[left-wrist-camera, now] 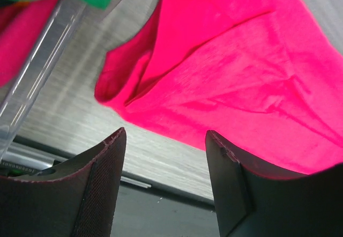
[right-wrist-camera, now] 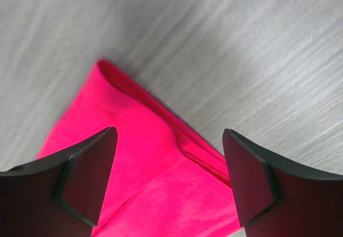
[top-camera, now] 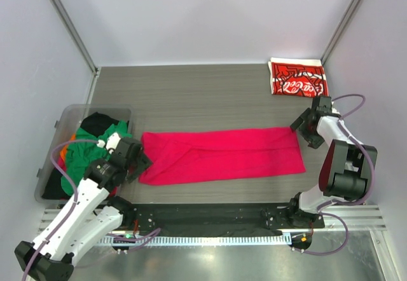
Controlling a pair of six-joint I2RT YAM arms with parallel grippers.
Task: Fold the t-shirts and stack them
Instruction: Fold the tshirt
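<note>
Item 1: crimson-pink t-shirt (top-camera: 222, 155). It is lying on the table (top-camera: 210, 96) as one long band, folded lengthwise and running left to right across the middle. In the left wrist view (left-wrist-camera: 230, 60) its left end is showing soft folds and a rolled edge. In the right wrist view (right-wrist-camera: 134, 162) a doubled corner is lying flat on the grey wood grain (right-wrist-camera: 214, 33).

Item 2: Coca-Cola t-shirt (top-camera: 297, 77). Red with white print, it is sitting folded in the far right corner of the table, well apart from item 1.

Item 3: clear bin (top-camera: 63, 112). It is standing at the table's left edge and holding a green t-shirt (top-camera: 82, 150) and a black t-shirt (top-camera: 98, 122) in a loose heap.

Item 4: left end effector (top-camera: 141, 164). It is hovering at the left end of item 1, with its jaws standing wide and gripping nothing (left-wrist-camera: 166, 135).

Item 5: right end effector (top-camera: 304, 130). It is hanging over the far right corner of item 1, with its jaws likewise spread wide and empty (right-wrist-camera: 169, 135). Whether it is touching the cloth cannot be told.
</note>
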